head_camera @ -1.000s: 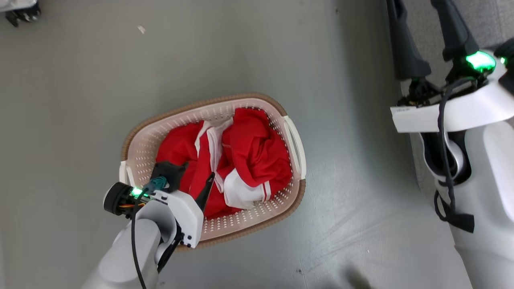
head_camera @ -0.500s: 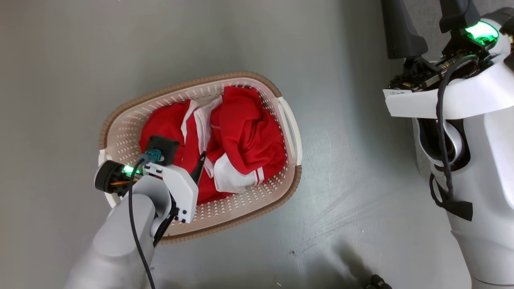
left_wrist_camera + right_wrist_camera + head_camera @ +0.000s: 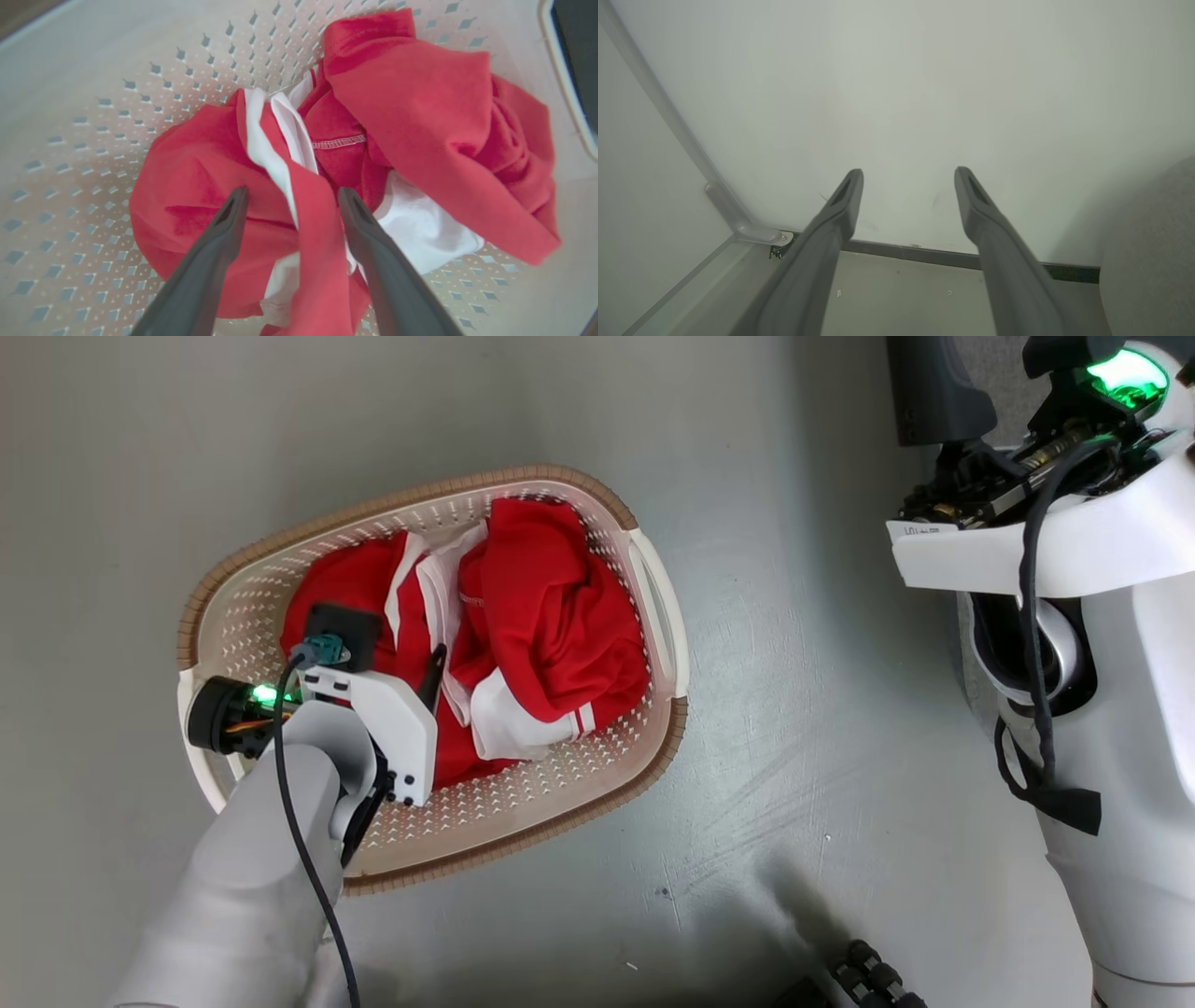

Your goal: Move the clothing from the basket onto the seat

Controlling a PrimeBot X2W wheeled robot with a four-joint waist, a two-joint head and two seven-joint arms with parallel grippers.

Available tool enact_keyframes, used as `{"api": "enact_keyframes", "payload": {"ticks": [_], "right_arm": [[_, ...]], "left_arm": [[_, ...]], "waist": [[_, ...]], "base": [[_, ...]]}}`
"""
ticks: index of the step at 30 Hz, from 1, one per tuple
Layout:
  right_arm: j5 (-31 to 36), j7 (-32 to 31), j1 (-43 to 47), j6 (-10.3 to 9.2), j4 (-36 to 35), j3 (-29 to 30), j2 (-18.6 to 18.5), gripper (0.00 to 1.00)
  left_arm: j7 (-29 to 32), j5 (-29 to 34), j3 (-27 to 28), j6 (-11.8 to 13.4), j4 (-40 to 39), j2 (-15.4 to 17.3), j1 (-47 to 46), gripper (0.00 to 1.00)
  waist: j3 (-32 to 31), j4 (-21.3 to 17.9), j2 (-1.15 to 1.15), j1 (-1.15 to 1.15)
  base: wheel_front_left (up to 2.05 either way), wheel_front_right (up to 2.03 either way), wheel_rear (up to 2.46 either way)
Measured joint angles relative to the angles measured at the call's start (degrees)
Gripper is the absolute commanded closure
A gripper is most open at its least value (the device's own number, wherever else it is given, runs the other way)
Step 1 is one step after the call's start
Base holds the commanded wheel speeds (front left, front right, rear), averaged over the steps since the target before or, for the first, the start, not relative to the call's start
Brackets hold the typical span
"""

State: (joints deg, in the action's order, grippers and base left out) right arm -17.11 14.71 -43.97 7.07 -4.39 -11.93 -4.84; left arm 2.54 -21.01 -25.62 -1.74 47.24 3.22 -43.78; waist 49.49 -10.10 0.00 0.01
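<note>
the clothing point(image 3: 551, 616) lies bunched in the basket point(image 3: 560, 784), a crumpled heap of bright red fabric with white panels and a short red-and-white striped edge near the basket's lower wall. in the left wrist view the heap point(image 3: 420, 116) covers most of the basket's perforated bottom, and a narrow fold of red and white stands up out of the middle of it. a line of stitching shows on the red cloth just beyond that fold.

the left gripper point(image 3: 293, 193) is down inside the basket with its fingers point(image 3: 219, 242) spread wide, one on each side of the raised fold. the fold runs between them and is not pinched. the tips sit low against the fabric, but whether they press into it cannot be told. in the head view the left wrist hangs over the basket's left end, a green light point(image 3: 264, 693) glowing on it and a black cable point(image 3: 299, 840) trailing back along the pale forearm.

the basket stands on the grey floor point(image 3: 794, 663), its brown rim point(image 3: 523, 845) running round the top and a white handle point(image 3: 658, 607) at its right end.

the right gripper point(image 3: 909, 173) is well apart from the basket, off to the right and raised. its fingers point(image 3: 831, 233) are fully spread with nothing between them, pointing at a pale wall point(image 3: 896, 84) with a dark skirting point(image 3: 924, 254) along its foot. the rounded grey fabric edge of the seat point(image 3: 1153, 256) shows at the lower right of that view.
</note>
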Motion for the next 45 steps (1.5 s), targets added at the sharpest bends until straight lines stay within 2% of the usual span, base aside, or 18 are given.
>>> {"api": "enact_keyframes", "payload": {"ticks": [5,6,7,8,28,45], "right_arm": [[0.0,0.0,-0.7,0.00,-0.1,-0.2,0.2,0.00],[0.0,0.0,-1.1,0.00,-0.2,-0.2,0.2,0.00],[0.0,0.0,-1.4,0.00,-0.3,-0.2,0.3,0.00],[0.0,0.0,-1.5,0.00,-0.3,-0.3,0.3,0.00],[0.0,0.0,-2.4,0.00,0.5,-0.1,0.3,0.00],[0.0,0.0,-2.4,0.00,1.6,-0.1,-1.0,0.00]], "left_arm": [[0.9,0.1,0.0,0.2,1.2,0.0,-1.2,0.00],[1.0,0.1,0.0,0.2,1.5,0.0,-1.4,0.15],[1.0,0.1,0.0,0.4,1.6,0.0,-1.6,0.85],[1.0,0.1,0.0,0.6,1.7,0.0,-1.7,1.00],[-0.1,-2.0,1.2,0.5,3.5,-1.0,-3.8,1.00],[-5.2,-4.8,1.5,-1.8,2.2,-1.2,-2.4,1.00]], "waist": [[1.3,-0.4,0.00,0.00],[1.5,-0.4,0.00,0.00],[1.7,-0.5,0.00,0.00],[1.9,-0.5,0.00,0.00],[2.5,0.2,0.00,0.00],[-0.5,1.9,0.00,0.00]], "base": [[0.00,0.00,0.00],[0.00,0.00,0.00],[0.00,0.00,0.00],[0.00,0.00,0.00],[0.00,0.00,0.00],[0.00,0.00,0.00]]}}
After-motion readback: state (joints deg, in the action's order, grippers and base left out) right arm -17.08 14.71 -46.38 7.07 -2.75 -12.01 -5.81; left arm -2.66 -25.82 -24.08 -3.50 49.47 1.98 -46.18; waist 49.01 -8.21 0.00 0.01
